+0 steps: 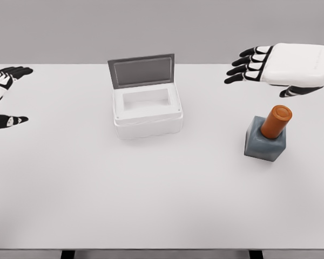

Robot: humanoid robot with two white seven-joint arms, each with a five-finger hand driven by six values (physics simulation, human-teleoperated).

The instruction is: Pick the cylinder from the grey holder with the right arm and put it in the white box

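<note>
Black fingertips (238, 68) of right hand (283, 69) spread, gripping nothing, hovering at 12 o'clock from orange cylinder (276, 121). Cylinder seated tilted in grey holder (264, 141). White box (147, 112), lid up, at 9 o'clock, well apart. Risk: tilted cylinder slips sideways under off-axis grasp, or holder lifts along. Left hand (1, 89) idle, fingers relaxed.

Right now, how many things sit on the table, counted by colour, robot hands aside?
White: 1, the open box with its grey lid raised
Grey: 1, the holder
Orange: 1, the cylinder standing tilted in the holder
Total: 3 things on the table
</note>
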